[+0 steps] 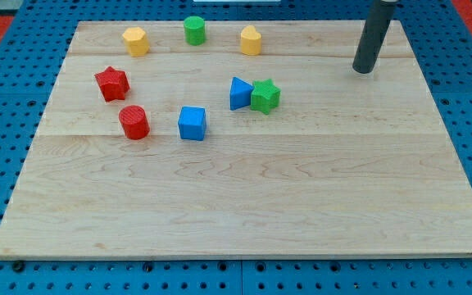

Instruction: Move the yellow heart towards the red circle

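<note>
- My tip [362, 70] rests on the counter [244, 205] near the view's top right corner, well apart from every block; there is no claw on this rig, only the bare rod, so nothing opens or clamps.
- The yellow heart [251, 40] sits near the view's top edge, a little right of centre, with the green cylinder [194, 30] to its left and a yellow hexagon [136, 41] further left.
- The red circle [134, 122] — a short red cylinder — lies toward the view's left, below the red star [112, 83] and left of the blue cube [192, 123].
- The heart's path to the target runs down and to the view's left. I judge the pushing contact belongs on the heart's upper-right side, so the tip should first travel left along the top edge and settle just behind it.
- The blue triangle [239, 93] touches the green star [265, 96] just below the heart — coming in from above avoids brushing either.
- A slow, centred push should keep the heart from spinning off the rod; its rounded lobes may let it slip sideways.
- The diagonal passes between the green cylinder and the blue cube, so small corrections may be needed.
</note>
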Controlling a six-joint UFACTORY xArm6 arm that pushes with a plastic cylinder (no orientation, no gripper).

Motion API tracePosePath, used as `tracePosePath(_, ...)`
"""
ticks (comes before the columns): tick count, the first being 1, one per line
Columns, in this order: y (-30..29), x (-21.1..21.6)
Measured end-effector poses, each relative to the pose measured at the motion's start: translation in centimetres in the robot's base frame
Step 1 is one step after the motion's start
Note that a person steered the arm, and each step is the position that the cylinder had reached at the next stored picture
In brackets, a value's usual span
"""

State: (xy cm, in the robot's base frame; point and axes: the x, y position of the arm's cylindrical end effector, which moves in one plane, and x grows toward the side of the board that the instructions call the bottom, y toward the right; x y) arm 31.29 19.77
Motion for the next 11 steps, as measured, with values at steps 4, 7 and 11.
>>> tracePosePath(4, -5.2, -9.5)
tracePosePath(7, -15.1, -8.3)
tracePosePath(11, -29.7, -1.7)
